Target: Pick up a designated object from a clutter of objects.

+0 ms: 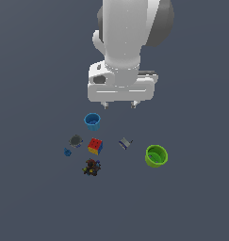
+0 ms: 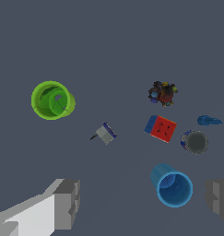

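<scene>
The lime-green cup (image 1: 156, 156) stands upright on the grey floor at the exterior view's right, apart from the other items; it also shows in the wrist view (image 2: 52, 100). My gripper (image 1: 119, 104) hangs open and empty high above the floor, behind the clutter and nearer the blue cup (image 1: 92, 121) than the green one. In the wrist view its two grey fingers (image 2: 67, 203) stand wide apart, with the blue cup (image 2: 172, 186) between them. The clutter holds a puzzle cube (image 1: 95, 146), a grey round piece (image 1: 76, 140), a tiny blue piece (image 1: 67, 152), a dark lumpy toy (image 1: 91, 167) and a small grey-blue box (image 1: 126, 143).
The white arm (image 1: 127, 33) fills the upper middle of the exterior view. All items rest on a plain dark grey floor (image 1: 191, 207). The small box lies between the cube and the green cup.
</scene>
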`<state>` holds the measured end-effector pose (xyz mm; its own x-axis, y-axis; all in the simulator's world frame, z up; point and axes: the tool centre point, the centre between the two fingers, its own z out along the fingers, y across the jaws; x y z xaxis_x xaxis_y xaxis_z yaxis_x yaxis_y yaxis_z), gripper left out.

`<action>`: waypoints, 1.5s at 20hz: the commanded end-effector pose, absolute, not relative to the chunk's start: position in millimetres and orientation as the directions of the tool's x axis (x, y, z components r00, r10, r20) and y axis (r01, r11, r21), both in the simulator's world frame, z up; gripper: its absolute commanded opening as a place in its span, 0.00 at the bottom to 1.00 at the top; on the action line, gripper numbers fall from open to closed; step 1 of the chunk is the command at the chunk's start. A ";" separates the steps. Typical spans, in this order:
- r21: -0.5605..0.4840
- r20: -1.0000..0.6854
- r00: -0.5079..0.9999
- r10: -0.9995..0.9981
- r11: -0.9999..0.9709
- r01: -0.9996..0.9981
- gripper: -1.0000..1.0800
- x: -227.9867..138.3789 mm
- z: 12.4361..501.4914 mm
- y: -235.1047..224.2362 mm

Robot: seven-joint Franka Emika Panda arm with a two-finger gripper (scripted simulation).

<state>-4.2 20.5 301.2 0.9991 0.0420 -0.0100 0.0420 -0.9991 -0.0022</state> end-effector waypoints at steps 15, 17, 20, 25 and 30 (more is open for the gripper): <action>-0.018 -0.013 1.000 -0.007 -1.000 -0.008 0.62 -0.5 296.0 19.5; -0.020 -0.013 1.000 -0.023 -1.000 -0.023 0.62 1.2 292.6 22.5; -0.025 -0.014 0.998 -0.054 -0.998 -0.054 0.62 4.6 285.9 28.5; -0.034 -0.016 0.992 -0.129 -0.991 -0.129 0.62 12.1 269.5 42.8; -0.043 -0.021 0.973 -0.231 -0.972 -0.232 0.62 20.8 246.6 62.4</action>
